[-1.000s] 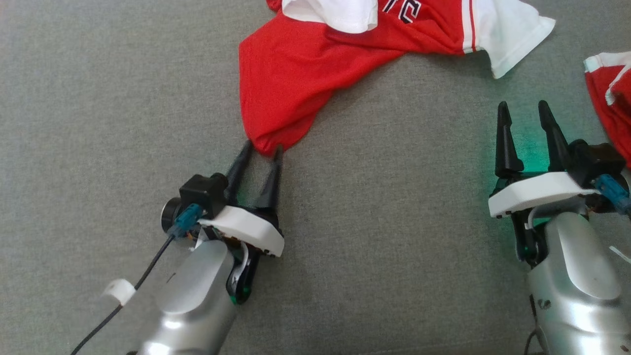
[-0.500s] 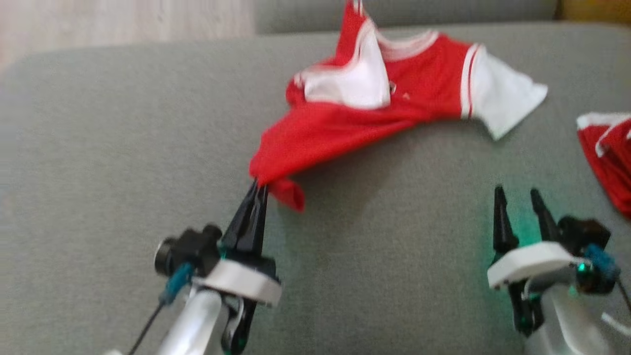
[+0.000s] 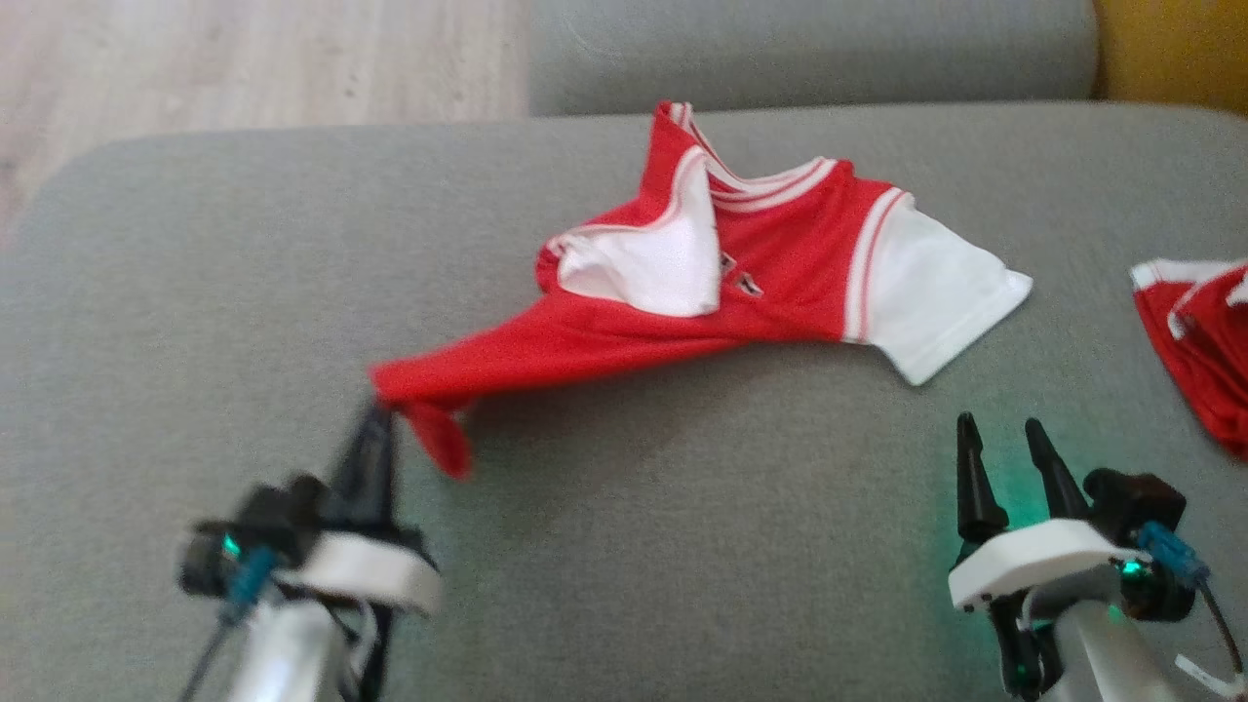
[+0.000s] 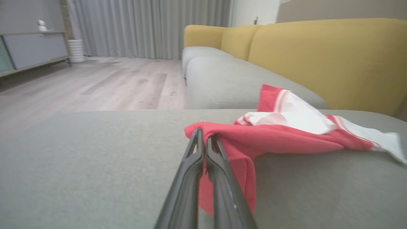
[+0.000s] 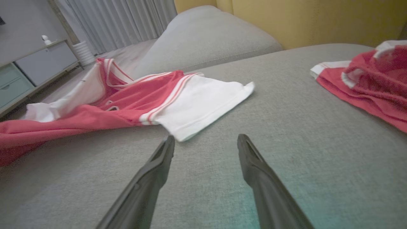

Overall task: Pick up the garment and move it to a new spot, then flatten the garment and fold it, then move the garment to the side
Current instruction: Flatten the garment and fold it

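The garment point(image 3: 780, 283) is a red jersey with white sleeves, lying crumpled across the middle of the grey cushion point(image 3: 682, 546). My left gripper point(image 3: 375, 414) is shut on the garment's lower hem corner, and the red cloth stretches from it toward the collar. In the left wrist view the two fingers point(image 4: 203, 152) press together on the red hem of the garment point(image 4: 270, 140), a flap hanging below them. My right gripper point(image 3: 999, 439) stands open over bare cushion, just below the white sleeve point(image 3: 941, 292). The right wrist view shows the right gripper point(image 5: 206, 140) with jaws wide apart, close to the sleeve point(image 5: 203, 101).
A second red and white garment point(image 3: 1199, 341) lies at the cushion's right edge, also seen as a red heap point(image 5: 369, 82) in the right wrist view. A yellow sofa back point(image 4: 321, 57) rises behind. Wooden floor point(image 3: 244, 68) lies beyond the cushion's far left edge.
My left gripper has shut on the garment's hem and pulled it leftward, stretching the red cloth. The head camera has tilted up, so the whole picture has shifted. The right gripper stays open.
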